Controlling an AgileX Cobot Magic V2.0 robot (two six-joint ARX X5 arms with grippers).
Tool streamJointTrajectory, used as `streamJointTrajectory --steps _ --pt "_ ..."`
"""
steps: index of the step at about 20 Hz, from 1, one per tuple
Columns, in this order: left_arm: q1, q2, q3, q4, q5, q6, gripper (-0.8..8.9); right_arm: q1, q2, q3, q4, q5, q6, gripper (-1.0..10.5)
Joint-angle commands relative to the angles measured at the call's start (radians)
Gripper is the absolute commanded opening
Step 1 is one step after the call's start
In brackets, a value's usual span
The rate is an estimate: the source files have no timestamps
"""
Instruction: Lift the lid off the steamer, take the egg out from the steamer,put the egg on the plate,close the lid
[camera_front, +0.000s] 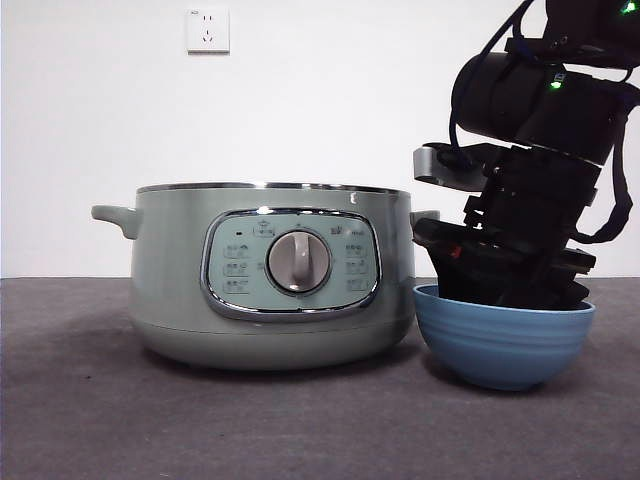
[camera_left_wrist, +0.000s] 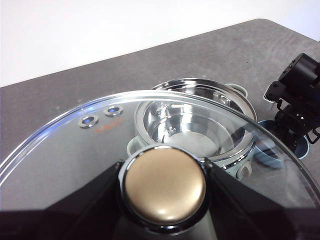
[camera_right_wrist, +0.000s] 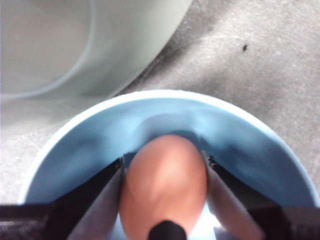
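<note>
In plate (camera_right_wrist: 260, 150), right fingers (camera_right_wrist: 107, 200) gripping egg (camera_right_wrist: 164, 182)

The front view is taken low, at counter (camera_front: 80, 420) height, looking level at the steamer (camera_front: 270, 275) and the plate (camera_front: 505, 345), both close and large. The left wrist view is aimed down through the held lid (camera_left_wrist: 75, 150) onto the same open steamer (camera_left_wrist: 200, 125) and plate (camera_left_wrist: 267, 152). The right wrist view is set very near inside the plate (camera_right_wrist: 250, 145), with the steamer's wall (camera_right_wrist: 100, 40) at the upper left of the frame.

Your right gripper (camera_right_wrist: 165, 200) clamped on the brown egg (camera_right_wrist: 164, 182), down inside the blue plate (camera_right_wrist: 240, 135), steamer (camera_right_wrist: 75, 45) wall just beside its rim
</note>
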Motion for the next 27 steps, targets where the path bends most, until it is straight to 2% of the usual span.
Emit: streamJointTrajectory --steps 1,7,10,17,20,27 --pt "0.001 0.002 0.016 0.051 0.000 0.011 -0.09 0.005 0.012 -0.008 -0.006 -0.002 0.002 3.5" --pt "0.001 0.069 0.016 0.105 0.007 0.012 -0.09 0.010 -0.002 -0.007 -0.008 -0.002 0.003 3.5" --pt "0.001 0.133 0.016 0.192 0.058 0.013 -0.09 0.010 -0.093 -0.005 -0.029 -0.002 0.003 3.5" --pt "0.000 0.388 0.016 0.437 0.152 0.038 -0.09 0.010 -0.547 0.006 -0.188 0.002 0.007 3.5" --pt "0.000 0.502 0.016 0.558 0.161 0.038 -0.09 0.010 -0.746 0.006 -0.242 0.002 0.015 3.5" --pt "-0.018 0.751 0.016 0.768 0.185 0.037 -0.09 0.010 -1.046 0.006 -0.343 0.002 0.130 3.5"
